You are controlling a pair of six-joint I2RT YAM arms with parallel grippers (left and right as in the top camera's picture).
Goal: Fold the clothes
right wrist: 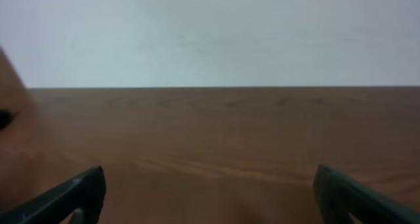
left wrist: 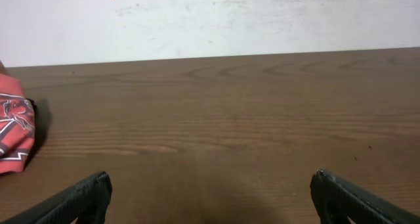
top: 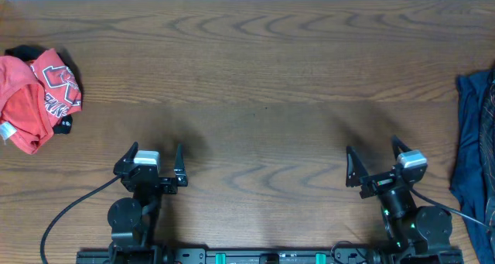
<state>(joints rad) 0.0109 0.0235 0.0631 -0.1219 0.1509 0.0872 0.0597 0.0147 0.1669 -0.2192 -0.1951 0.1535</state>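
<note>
Though nearest the left pincer (top: pixel 155 149), red T-shirt (top: pixel 35 97) well apart.

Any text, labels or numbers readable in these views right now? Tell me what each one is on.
Red T-shirt: white-and-navy chest lettering, crumpled, not readable.
White patch at its edge, maybe a tag: too small to read.
No other text shows.

A dark brown wood-grain table (top: pixel 255 78) fills the view; along its far edge stands a white wall (left wrist: pixel 262 14), faintly scuffed.
</note>
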